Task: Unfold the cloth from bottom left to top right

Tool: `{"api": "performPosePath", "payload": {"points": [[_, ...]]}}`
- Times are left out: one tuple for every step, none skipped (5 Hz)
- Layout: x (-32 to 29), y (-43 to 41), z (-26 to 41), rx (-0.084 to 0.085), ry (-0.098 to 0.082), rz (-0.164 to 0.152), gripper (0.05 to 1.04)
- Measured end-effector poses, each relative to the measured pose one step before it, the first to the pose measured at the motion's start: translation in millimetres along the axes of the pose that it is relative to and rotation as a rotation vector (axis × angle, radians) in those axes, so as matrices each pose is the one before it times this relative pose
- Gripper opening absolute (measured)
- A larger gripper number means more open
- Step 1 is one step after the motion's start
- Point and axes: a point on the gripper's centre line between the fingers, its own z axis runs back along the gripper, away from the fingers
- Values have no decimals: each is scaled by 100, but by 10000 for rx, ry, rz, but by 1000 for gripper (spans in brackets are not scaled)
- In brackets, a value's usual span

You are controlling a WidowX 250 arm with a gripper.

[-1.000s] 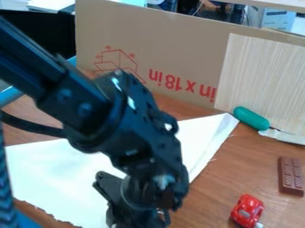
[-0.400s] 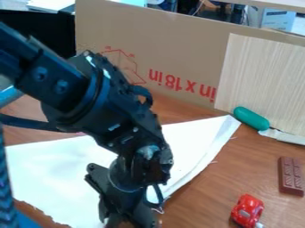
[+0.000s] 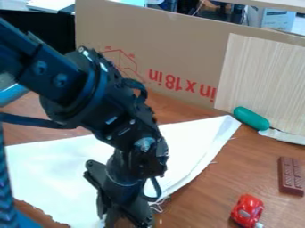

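Note:
The black gripper (image 3: 126, 220) hangs low at the bottom of the camera view, left of centre, over the near edge of the cloth; its tips are at the lower edge and I cannot tell how they stand. The white cloth (image 3: 47, 171) lies on the table, spread from the far left to a pointed corner at the upper right beside the green object. Its right side has a folded, doubled edge, and loose threads show just right of the gripper. The arm hides the cloth's middle.
A red toy car (image 3: 247, 210) sits at the lower right, with a chocolate bar (image 3: 290, 176) beyond it. A green rounded object (image 3: 251, 118) lies by the wood-grain panel (image 3: 262, 84). Behind stands a cardboard wall (image 3: 173, 49).
The arm and gripper have moved left and a little up the view. The cloth's right edge has shifted slightly to the right, and more of its lower right part shows.

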Motion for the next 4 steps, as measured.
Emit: {"api": "performPosePath", "payload": {"points": [[-109, -48, 61, -130, 140, -65, 333], [-7, 173, 454, -113, -65, -3, 517], [84, 100, 151, -51, 21, -22, 510], [-14, 25, -38, 4, 18, -4, 486]]}}
